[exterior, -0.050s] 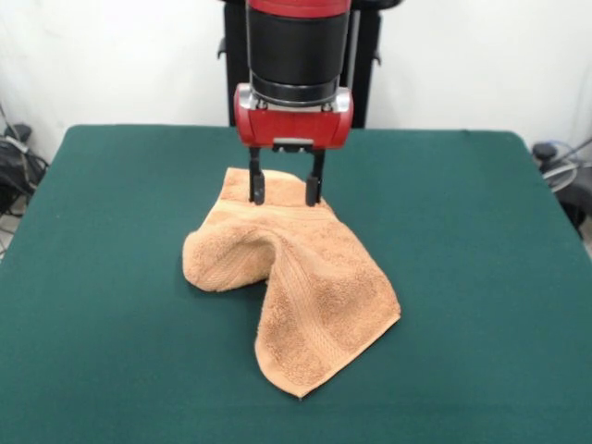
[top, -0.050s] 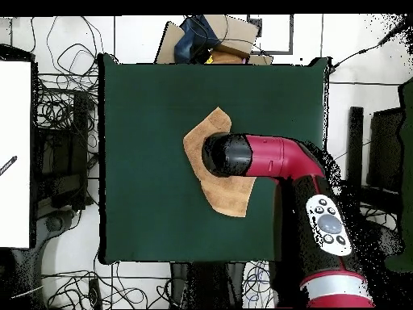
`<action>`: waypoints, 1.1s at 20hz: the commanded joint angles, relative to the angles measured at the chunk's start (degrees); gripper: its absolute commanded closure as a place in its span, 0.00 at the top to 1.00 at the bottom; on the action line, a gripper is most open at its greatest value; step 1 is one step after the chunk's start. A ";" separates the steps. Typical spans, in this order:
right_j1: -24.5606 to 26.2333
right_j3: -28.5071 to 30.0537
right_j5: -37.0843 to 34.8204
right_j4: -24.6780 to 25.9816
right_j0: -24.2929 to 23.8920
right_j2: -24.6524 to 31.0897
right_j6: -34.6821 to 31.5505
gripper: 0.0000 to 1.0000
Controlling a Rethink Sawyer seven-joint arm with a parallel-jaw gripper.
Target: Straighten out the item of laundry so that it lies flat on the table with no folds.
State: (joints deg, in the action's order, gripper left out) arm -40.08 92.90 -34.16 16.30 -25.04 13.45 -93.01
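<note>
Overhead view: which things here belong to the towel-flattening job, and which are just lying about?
Job:
- towel, still rumpled and folded
- green table
- gripper, fingers apart above the towel's middle

Lying about:
- cables on the floor
- cardboard box beyond the table
- white board at the side

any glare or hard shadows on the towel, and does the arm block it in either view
Front view: even, soft light, no glare on the light orange-tan terry towel, only mild shading inside its raised fold; the red and black gripper stands open above the towel's middle, hiding little. Overhead view: the red arm covers the towel's middle, so only its two ends show on the dark green table.
</note>
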 commanded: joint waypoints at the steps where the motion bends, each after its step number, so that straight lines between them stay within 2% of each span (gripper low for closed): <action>1: 2.03 -1.14 -0.83 0.01 1.12 0.05 -5.38 1.00; 14: 2.15 -2.15 -1.65 -0.54 0.59 0.33 -4.91 1.00; 15: 2.15 -2.23 -1.88 -0.65 0.59 0.27 -5.00 0.00; 22: -0.21 1.18 -0.58 -0.95 0.85 -0.05 -6.28 0.00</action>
State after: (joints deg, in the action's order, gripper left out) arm -39.18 91.00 -34.16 16.30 -24.89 13.45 -93.01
